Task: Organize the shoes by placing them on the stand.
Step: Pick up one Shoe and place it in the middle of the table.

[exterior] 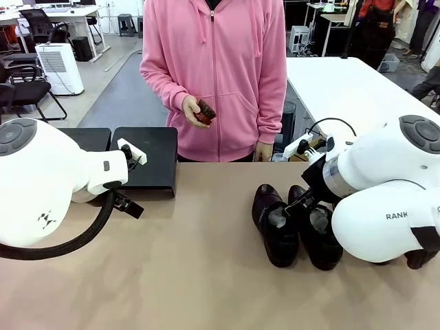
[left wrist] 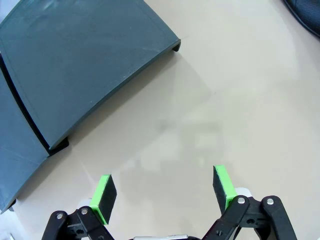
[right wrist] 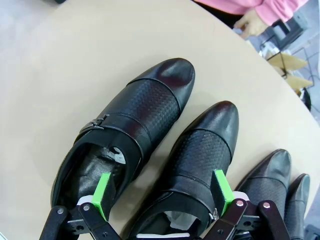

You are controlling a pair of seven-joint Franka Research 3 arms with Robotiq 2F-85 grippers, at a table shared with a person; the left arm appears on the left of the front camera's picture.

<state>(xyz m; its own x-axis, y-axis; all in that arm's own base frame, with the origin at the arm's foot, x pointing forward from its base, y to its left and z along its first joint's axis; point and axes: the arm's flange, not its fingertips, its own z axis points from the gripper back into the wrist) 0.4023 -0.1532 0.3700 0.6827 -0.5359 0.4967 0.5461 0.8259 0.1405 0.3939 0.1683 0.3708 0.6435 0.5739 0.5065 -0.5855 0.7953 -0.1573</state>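
Right fingers [right wrist: 104, 195] spread wide, poised over shoes [right wrist: 200, 160].

Glossy black shoes [right wrist: 150, 110], seemingly four, side by side; matte stand [exterior: 155, 165] well apart

Four shoes [right wrist: 145, 115], one two-platform stand [exterior: 155, 165], one brush [exterior: 205, 112].

The shoes [right wrist: 150, 107] are black leather. Their toe caps are smooth and glossy, and the band across each vamp is stamped with a fine dimpled grain. One strap carries a small metal buckle [right wrist: 97, 122]. The linings look black and dull. The stand [left wrist: 85, 65], upper left in the left wrist view, is matt, smooth and dark. The table [exterior: 206, 289] is matt beige. The person's pink hoodie [exterior: 227, 62] is soft cloth.
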